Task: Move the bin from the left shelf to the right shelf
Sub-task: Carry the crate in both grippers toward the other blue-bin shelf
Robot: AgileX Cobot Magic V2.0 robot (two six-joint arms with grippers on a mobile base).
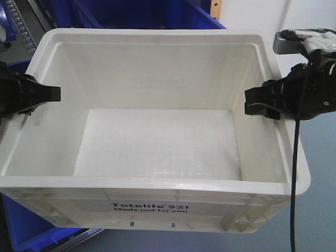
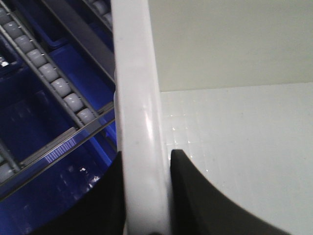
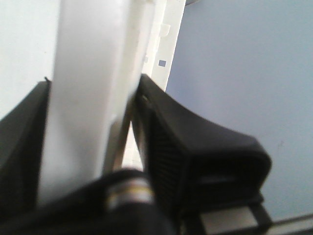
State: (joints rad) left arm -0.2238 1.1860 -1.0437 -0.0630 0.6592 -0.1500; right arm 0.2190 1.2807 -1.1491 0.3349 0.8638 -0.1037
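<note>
The white bin [image 1: 157, 142], empty and printed "Totelife 521", fills the front view and is held up by both side rims. My left gripper [image 1: 44, 94] is shut on the bin's left rim [image 2: 142, 98], one black finger [image 2: 195, 196] inside the wall and one outside. On the opposite side, my right gripper [image 1: 257, 105] is shut on the right rim [image 3: 88, 73], which stands pinched between its black pads [image 3: 161, 137]. A grey-framed lane of white rollers [image 2: 54, 81] runs beside and below the bin's left side. I cannot tell whether it belongs to the right shelf.
Dark blue totes sit behind the bin [image 1: 152, 13] and under its left front corner [image 1: 31, 231]. More blue plastic shows beneath the rollers [image 2: 34, 132]. Pale blue-grey floor [image 1: 320, 220] lies to the right. A black cable [image 1: 295, 178] hangs from the right arm.
</note>
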